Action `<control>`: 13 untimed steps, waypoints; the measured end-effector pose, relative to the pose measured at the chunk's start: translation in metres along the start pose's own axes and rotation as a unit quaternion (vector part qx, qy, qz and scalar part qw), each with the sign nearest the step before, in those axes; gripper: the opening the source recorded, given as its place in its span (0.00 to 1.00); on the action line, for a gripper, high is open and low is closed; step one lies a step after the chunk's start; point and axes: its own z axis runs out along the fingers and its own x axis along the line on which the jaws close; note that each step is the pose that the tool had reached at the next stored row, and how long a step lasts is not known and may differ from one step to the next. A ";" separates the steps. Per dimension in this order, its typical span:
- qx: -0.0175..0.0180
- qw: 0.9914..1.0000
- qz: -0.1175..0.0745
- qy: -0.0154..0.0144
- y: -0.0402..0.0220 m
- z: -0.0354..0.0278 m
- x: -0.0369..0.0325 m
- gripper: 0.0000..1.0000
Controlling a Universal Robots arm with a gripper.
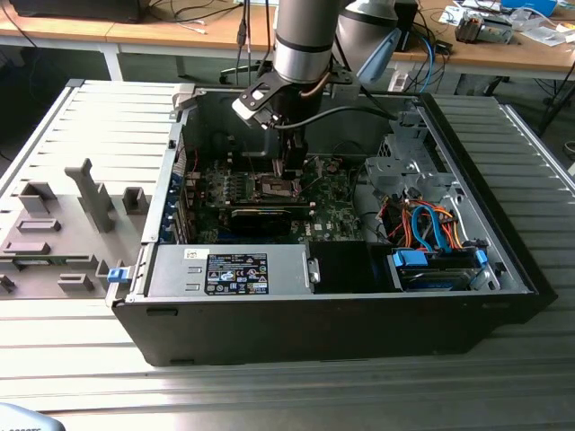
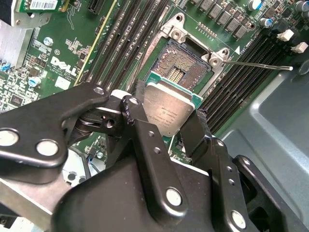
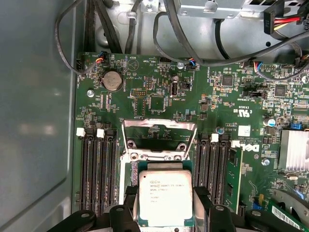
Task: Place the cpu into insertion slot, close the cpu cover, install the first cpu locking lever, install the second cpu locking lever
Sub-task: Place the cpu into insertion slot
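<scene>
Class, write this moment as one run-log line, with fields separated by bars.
claw: shut on cpu | cpu: held over insertion slot, not seated | cpu cover: open

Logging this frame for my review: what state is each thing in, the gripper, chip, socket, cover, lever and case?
gripper: shut on the chip.
chip: held over the socket, not seated.
socket: open, empty, contacts exposed.
cover: flipped up.
lever: unlatched, swung clear.
case: on its side, open.
</scene>
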 end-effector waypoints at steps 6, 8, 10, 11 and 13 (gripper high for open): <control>0.000 1.000 0.000 0.000 -0.0001 0.0010 0.0000 0.55; 0.000 1.000 0.000 0.000 -0.0001 0.0012 0.0001 0.55; 0.000 1.000 0.000 0.000 -0.0002 0.0015 0.0001 0.55; 0.000 1.000 0.000 0.000 -0.0004 0.0017 0.0001 0.55; 0.000 1.000 0.000 0.000 -0.0006 0.0019 0.0001 0.55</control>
